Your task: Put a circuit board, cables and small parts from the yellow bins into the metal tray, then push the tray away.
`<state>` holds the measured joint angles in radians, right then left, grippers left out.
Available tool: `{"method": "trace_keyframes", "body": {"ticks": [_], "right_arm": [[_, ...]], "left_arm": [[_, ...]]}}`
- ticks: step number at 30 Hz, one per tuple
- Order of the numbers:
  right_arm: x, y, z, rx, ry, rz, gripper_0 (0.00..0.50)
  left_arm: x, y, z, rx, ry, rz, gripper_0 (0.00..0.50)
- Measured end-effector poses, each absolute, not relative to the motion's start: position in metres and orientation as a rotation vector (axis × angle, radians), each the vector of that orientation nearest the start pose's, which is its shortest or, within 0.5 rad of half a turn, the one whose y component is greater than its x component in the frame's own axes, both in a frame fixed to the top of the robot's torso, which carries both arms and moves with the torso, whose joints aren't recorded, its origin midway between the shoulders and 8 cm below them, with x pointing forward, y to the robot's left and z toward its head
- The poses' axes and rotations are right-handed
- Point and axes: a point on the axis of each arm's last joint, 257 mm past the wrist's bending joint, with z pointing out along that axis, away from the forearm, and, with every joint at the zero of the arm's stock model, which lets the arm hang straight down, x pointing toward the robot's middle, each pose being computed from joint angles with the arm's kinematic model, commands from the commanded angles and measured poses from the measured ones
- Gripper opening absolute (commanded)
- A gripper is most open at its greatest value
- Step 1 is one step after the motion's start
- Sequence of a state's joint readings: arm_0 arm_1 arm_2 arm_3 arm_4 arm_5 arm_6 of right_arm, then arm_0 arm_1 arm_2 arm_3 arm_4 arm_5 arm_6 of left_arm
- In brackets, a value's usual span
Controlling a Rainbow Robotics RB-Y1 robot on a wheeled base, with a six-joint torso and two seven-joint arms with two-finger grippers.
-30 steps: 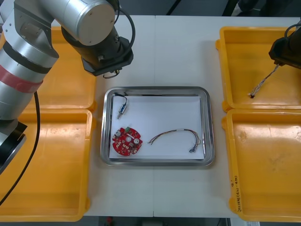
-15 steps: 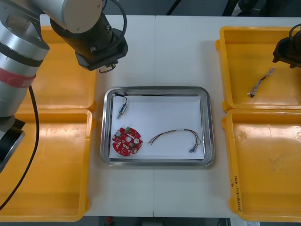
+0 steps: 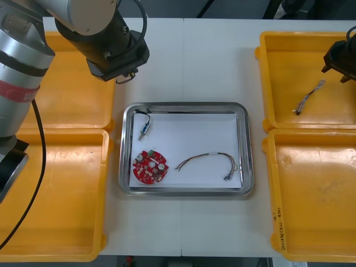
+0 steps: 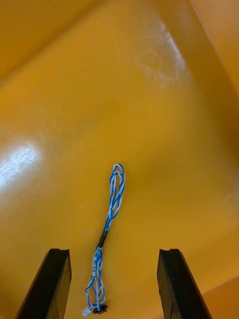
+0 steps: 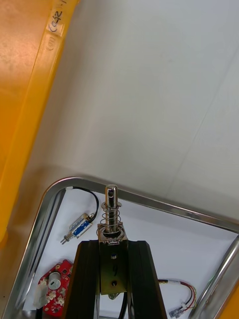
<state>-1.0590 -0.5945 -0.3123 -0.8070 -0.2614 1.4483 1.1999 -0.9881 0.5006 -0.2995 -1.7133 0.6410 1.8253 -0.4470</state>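
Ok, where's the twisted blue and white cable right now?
The twisted blue and white cable lies loose in the far yellow plastic bin on the robot's right in the front view, next to the right end effector, between its open black fingers.

Small metal part (image 5: 110,214): sides of the lower body hidden by the left gripper's (image 5: 113,246) fingers (image 5: 84,279).
Circuit board (image 5: 51,294): one side behind a finger.
Red and yellow cable (image 5: 183,290): one end behind the other finger.
Metal tray (image 5: 149,202): much of it behind the fingers or cut off by the picture's edges.
Right gripper (image 3: 337,69): partly cut off by the front view's edge.
Far left yellow bin (image 3: 78,105): largely covered by the left arm.
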Motion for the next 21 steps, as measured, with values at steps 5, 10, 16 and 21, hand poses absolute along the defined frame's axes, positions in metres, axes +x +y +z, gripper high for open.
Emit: {"method": "trace_keyframes", "body": {"ticks": [5, 10, 16, 21], "right_arm": [[0.615, -0.414, -0.133, 0.988, 2.409, 0.213, 0.5], [0.615, -0.402, -0.14, 1.071, 2.396, 0.254, 0.5], [0.617, -0.383, -0.15, 1.061, 2.42, 0.282, 0.5], [0.615, -0.374, -0.161, 1.06, 2.44, 0.293, 0.5]], "left_arm": [[0.53, 0.125, -0.074, -0.516, 2.51, -0.312, 0.0], [0.53, 0.125, -0.074, -0.517, 2.51, -0.311, 0.0], [0.53, 0.125, -0.074, -0.518, 2.509, -0.312, 0.0], [0.53, 0.125, -0.073, -0.519, 2.51, -0.315, 0.0]]}}
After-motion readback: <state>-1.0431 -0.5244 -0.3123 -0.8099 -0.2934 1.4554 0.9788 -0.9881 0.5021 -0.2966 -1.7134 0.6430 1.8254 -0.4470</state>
